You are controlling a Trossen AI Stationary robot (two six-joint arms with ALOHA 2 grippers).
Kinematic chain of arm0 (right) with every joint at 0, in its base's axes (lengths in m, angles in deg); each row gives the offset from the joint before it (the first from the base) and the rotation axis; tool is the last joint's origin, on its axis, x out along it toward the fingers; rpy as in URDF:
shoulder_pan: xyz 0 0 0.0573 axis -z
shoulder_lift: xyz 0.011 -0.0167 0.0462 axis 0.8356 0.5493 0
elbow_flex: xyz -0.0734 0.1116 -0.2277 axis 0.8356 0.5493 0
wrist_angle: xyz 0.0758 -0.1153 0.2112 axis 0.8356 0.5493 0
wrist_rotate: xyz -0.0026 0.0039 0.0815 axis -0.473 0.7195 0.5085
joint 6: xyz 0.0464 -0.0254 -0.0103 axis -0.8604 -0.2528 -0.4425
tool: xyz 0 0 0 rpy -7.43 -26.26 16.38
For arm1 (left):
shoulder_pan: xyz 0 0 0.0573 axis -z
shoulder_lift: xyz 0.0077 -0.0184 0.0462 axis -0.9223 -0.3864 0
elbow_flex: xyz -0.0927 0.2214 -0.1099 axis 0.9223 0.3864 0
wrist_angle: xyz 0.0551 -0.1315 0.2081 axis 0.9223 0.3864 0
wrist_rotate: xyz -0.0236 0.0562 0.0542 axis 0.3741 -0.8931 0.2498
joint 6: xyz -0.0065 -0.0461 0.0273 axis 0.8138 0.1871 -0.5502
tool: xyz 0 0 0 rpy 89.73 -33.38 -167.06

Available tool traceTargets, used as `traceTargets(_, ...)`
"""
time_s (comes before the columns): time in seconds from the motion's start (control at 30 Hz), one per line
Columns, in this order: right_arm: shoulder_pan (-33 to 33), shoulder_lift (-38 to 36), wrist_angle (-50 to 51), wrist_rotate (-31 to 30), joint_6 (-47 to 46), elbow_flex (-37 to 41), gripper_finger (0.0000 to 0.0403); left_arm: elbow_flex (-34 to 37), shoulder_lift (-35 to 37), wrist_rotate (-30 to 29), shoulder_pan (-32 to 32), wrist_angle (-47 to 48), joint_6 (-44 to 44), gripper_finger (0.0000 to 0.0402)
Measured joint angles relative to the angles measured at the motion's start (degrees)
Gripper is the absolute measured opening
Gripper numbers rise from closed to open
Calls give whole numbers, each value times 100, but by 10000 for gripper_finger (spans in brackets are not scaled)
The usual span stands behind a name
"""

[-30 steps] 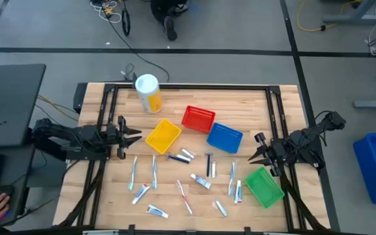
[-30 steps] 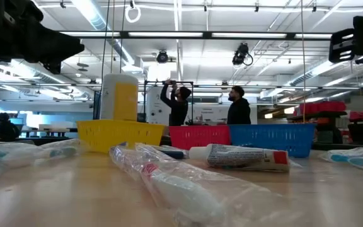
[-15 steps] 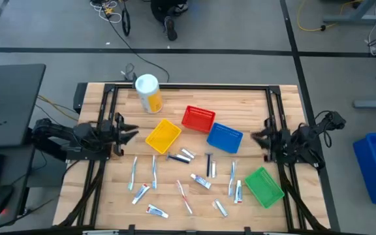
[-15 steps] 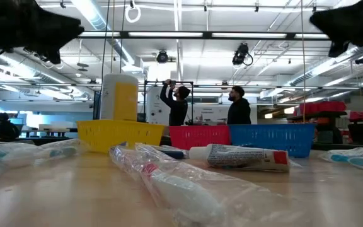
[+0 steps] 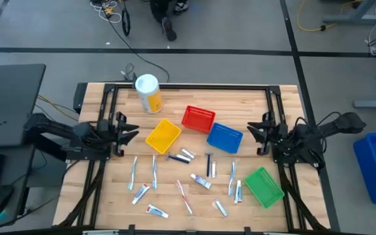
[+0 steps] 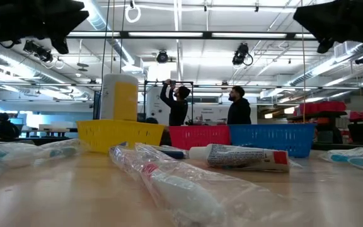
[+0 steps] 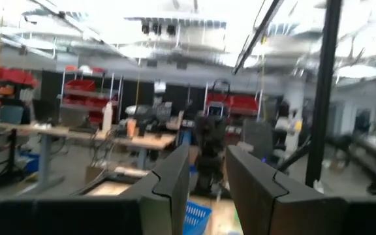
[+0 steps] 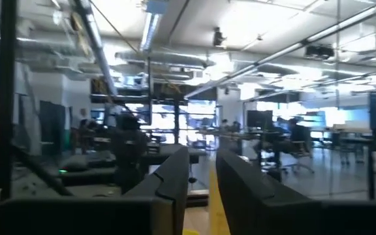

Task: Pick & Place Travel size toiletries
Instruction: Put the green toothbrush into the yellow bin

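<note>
While both arms hang over the table's side edges, neither is holding anything. Left gripper [image 5: 130, 128] sits at the left side, fingers spread apart with a clear gap, pointing inward at the yellow basket [image 5: 163, 136], which is just beside its tips. Right gripper [image 5: 254, 132] is at the right side, fingers also apart, aimed at the blue basket [image 5: 224, 138] close in front of it, with the red basket [image 5: 198, 118] a bit past that. Green basket [image 5: 264, 187] sits near the right gripper, toward the front edge.

Toiletries [image 5: 201, 182] are all loose on the wood, spread out between the two grippers and closer to the front edge than either. Toothbrushes [image 5: 134, 172] lie nearer the left gripper; small tubes [image 5: 237, 191] lie spread across the front, some on the left gripper's side. From the low view, a tube [image 6: 241, 156] lies in front of the baskets. White-and-yellow canister [image 5: 148, 93] stands at the back, beyond the left gripper.
</note>
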Motion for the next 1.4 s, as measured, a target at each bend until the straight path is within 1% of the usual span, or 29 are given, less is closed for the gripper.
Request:
traceTargets(0.07, 153, 562, -233, 203, -145, -120, 105, -255, -550, -79, 0, -36, -5, 110)
traceTargets(0.13, 284, 1094, -262, 446, -348, -361, 120, -566, -1093, -157, 2, -26, -5, 114)
traceTargets(0.23, 404, 1869, -238, 659, -676, -807, 144, -1097, -1762, -180, 0, 352, -3, 128)
traceTargets(0.33, 438, 2498, -229, 672, -797, -1207, 168, -1747, -2166, -413, 7, 1466, 61, 147)
traceTargets(0.47, 544, 3090, -218, 674, -592, -1562, 195, -2622, -2593, -726, 7, 3289, 822, 168)
traceTargets(0.63, 594, 3594, -176, 670, -616, -1661, 220, -3612, -2960, -488, 9, 5254, 1984, 175)
traceTargets(0.7, 594, 3715, -113, 672, -617, -1661, 228, -3894, -3062, -375, 9, 6026, 2394, 175)
traceTargets(0.77, 594, 3784, -79, 671, -624, -1661, 236, -4106, -3141, -292, 13, 6583, 2819, 175)
traceTargets(0.97, 594, 3833, 23, 669, -639, -1661, 256, -4127, -3182, 117, 84, 7620, 4373, 175)
traceTargets(1.2, 594, 3833, 64, 668, -639, -1661, 266, -3918, -3182, 244, 491, 8766, 5890, 175)
traceTargets(1.27, 594, 3833, 92, 668, -639, -1661, 264, -3793, -3182, 255, 618, 8764, 6358, 174)
traceTargets(1.4, 594, 3833, 205, 668, -639, -1661, 255, -3463, -3240, 587, 827, 8739, 7220, 168)
